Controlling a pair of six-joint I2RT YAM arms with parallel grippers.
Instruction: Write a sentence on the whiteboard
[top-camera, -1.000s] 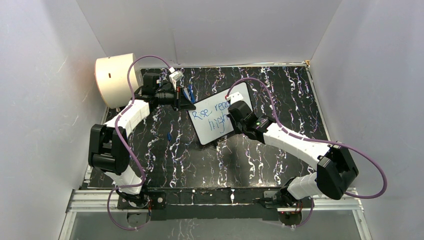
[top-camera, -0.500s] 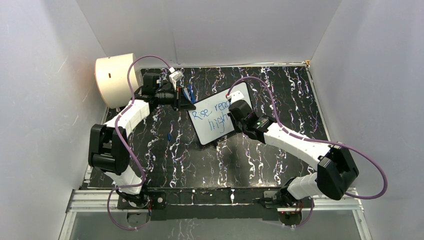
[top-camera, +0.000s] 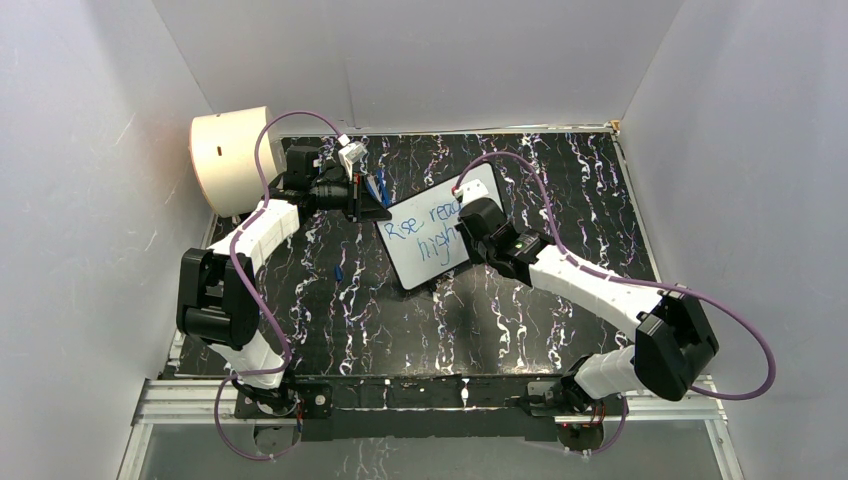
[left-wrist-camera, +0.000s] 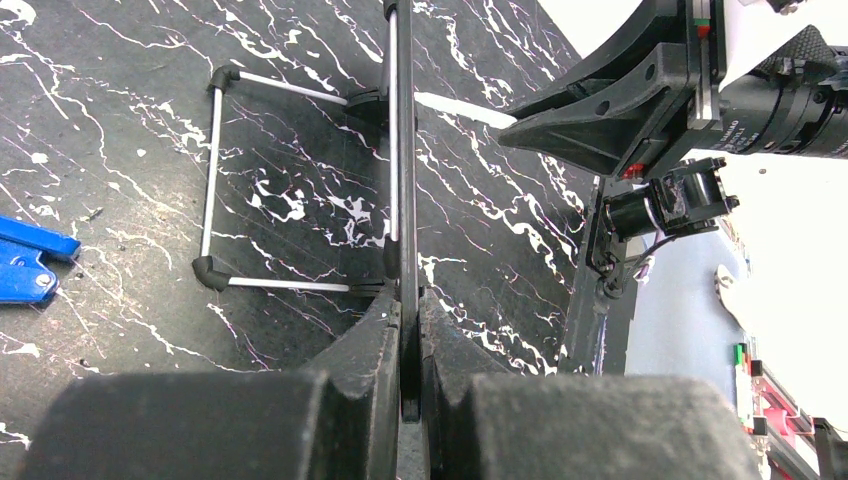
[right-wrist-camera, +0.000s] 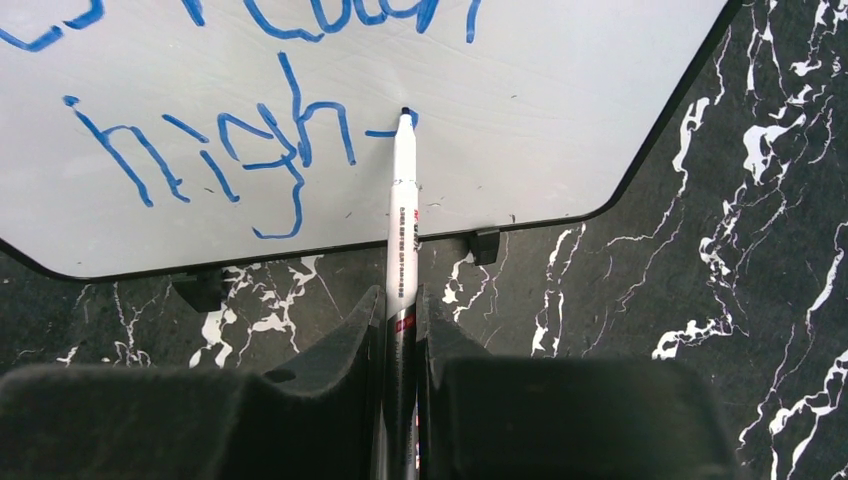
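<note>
Now the blue sentence reads "high" on its lower line, just ahead of the right tool. That tool pinches a marker pen pointing straight out, tip touching the whiteboard, which stretches sideways across. The left tool, on a bent arm, squeezes the board's edge.

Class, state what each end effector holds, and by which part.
Left end effector: the whiteboard, by its edge. Right end effector: the marker, by its rear barrel.
</note>
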